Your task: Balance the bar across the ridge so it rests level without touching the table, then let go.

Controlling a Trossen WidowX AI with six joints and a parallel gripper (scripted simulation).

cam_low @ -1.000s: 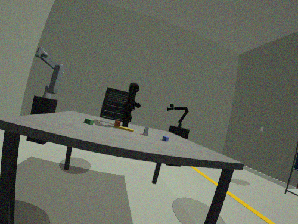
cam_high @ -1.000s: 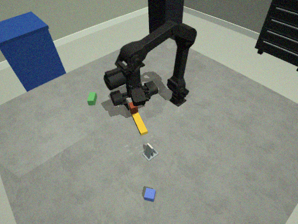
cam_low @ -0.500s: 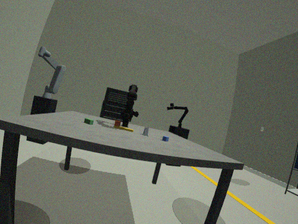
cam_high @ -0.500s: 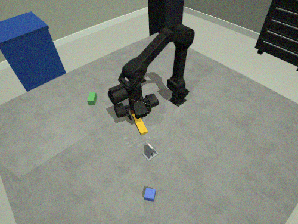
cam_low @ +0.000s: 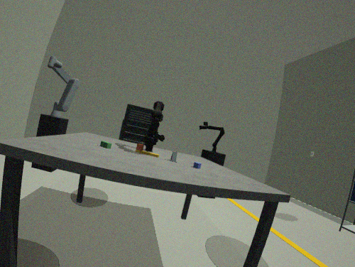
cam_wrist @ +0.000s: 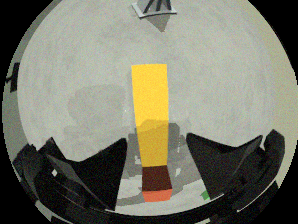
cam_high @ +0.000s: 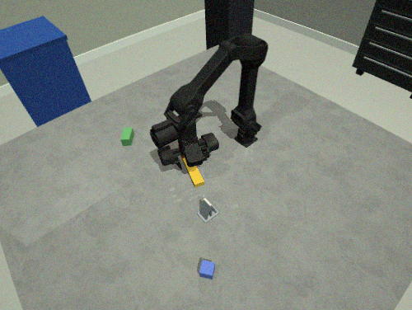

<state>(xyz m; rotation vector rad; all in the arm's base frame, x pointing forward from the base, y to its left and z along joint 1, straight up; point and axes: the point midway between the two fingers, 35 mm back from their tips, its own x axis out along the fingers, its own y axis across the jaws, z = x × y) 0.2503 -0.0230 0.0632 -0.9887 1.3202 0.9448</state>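
Note:
The yellow bar (cam_high: 194, 175) (cam_low: 150, 154) (cam_wrist: 150, 100) lies flat on the table. A red-orange block (cam_low: 140, 146) (cam_wrist: 157, 195) stands at its far end from the ridge; in the top view the arm hides it. The grey ridge (cam_high: 207, 210) (cam_low: 174, 157) stands apart from the bar, a little beyond its free end, with nothing on it; its pale base (cam_wrist: 156, 13) shows at the top of the wrist view. My gripper (cam_wrist: 157, 140) is open, over the block end of the bar. Its fingers stand on either side of the bar with gaps, touching nothing visible.
A green block (cam_high: 127, 136) (cam_low: 106, 144) (cam_wrist: 205, 195) lies on the table on the block-end side of the bar. A blue cube (cam_high: 207, 269) (cam_low: 197, 165) lies beyond the ridge. A blue cabinet (cam_high: 49, 78) and a black drawer unit (cam_high: 391, 45) stand off the table.

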